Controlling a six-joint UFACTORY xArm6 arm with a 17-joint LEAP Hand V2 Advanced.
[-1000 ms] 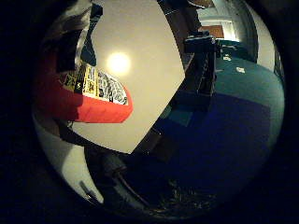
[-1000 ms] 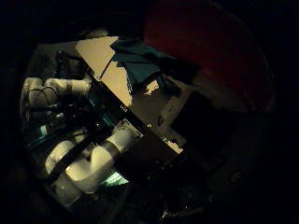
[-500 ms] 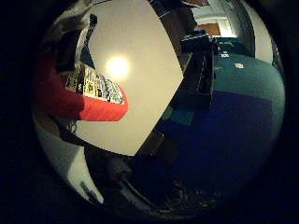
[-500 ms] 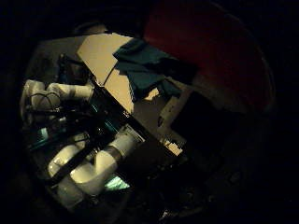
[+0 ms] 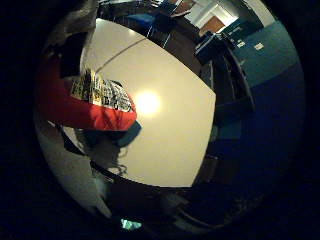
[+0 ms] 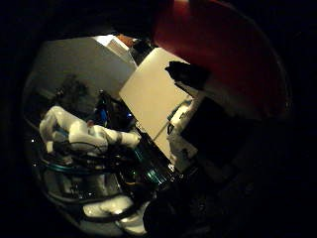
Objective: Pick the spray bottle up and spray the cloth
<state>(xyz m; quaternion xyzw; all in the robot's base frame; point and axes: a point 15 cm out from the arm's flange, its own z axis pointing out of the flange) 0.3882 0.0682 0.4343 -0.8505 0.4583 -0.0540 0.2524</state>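
Shifted since the earlier frames: both palm views have swung across the white table [image 5: 170, 115], so the camera moved; the red spray bottle [image 5: 90, 107] stays tight against the palm.

Little finger side: labelled bottle fills the near edge above the table, teal cloth [image 5: 122, 140] just beneath it. Thumb side: bottle's red body looms close; white arm [image 6: 84, 136] beyond. Hand's finger state: closed on the bottle.
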